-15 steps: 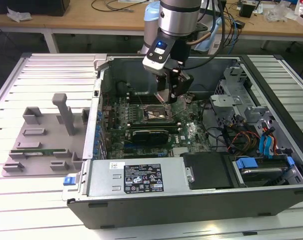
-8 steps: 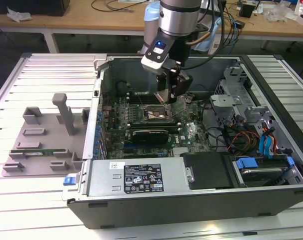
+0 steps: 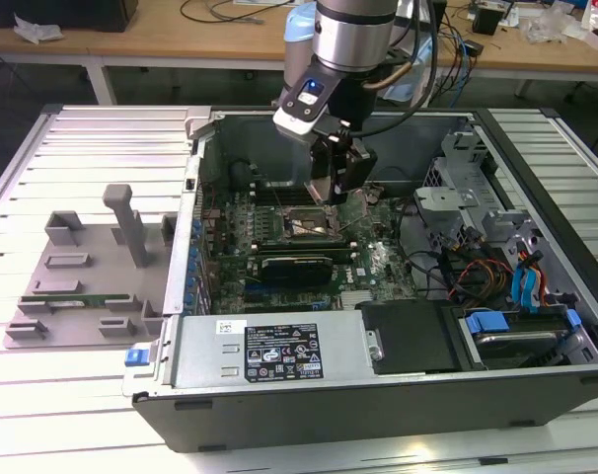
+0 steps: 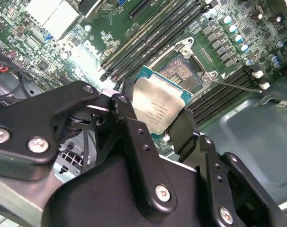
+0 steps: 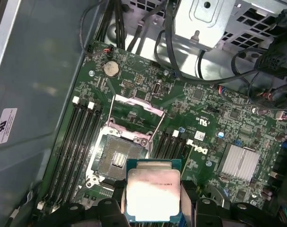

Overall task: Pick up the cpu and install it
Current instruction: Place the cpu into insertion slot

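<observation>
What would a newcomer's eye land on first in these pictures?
Probably the shiny square cpu, clamped in the black gripper and held over the green motherboard, close to the empty socket with its metal frame flipped open. After that, the big open computer case that the arm reaches into, with a grey tray beside it on the exterior view's left.

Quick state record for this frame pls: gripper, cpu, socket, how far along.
gripper: inside the case, over the motherboard
cpu: held, metal top facing the wrist cameras, not seated
jaws: shut on opposite cpu edges
socket: empty, frame swung open
cpu vs socket: apart, with the cpu off to one side of the socket in both wrist views
</observation>
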You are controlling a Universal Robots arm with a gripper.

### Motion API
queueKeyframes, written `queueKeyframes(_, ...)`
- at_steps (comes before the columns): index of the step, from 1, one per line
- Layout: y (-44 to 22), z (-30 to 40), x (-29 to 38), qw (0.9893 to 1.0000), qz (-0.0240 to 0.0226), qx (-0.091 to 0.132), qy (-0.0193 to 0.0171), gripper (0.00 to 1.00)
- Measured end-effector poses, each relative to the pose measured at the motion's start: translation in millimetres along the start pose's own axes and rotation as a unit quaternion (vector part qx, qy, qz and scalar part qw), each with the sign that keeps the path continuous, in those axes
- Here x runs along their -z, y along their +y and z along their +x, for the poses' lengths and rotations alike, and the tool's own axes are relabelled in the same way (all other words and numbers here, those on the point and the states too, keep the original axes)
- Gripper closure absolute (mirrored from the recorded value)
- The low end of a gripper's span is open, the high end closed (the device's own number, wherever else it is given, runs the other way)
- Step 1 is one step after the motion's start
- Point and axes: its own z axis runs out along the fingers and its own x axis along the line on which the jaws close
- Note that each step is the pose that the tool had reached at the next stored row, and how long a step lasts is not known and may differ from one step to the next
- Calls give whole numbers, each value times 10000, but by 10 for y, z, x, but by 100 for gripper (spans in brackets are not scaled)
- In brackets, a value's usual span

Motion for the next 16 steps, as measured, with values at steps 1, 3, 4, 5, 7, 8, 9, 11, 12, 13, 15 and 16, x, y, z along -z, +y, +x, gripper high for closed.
queueKeyframes(1, 0, 0, 0, 10000, 1, -40, 1, 45)
queueKeyframes(3, 0, 0, -1, 9999, 4, -119, 3, 45)
queueKeyframes(4, 0, 0, -2, 9999, 5, -163, 5, 45)
queueKeyframes(5, 0, 0, -2, 9997, 7, -227, 7, 45)
queueKeyframes(7, 0, 0, -2, 9996, 9, -297, 9, 45)
queueKeyframes(8, 0, 0, -2, 9995, 10, -316, 9, 45)
queueKeyframes(9, 0, 0, -3, 9994, 11, -353, 10, 45)
queueKeyframes(11, 0, 0, -3, 9991, 13, -427, 12, 45)
queueKeyframes(12, 0, 0, -3, 9990, 14, -449, 13, 45)
queueKeyframes(13, 0, 0, -4, 9989, 15, -465, 13, 45)
queueKeyframes(15, 0, 0, -4, 9986, 16, -521, 15, 45)
queueKeyframes(16, 0, 0, -4, 9986, 17, -537, 16, 45)
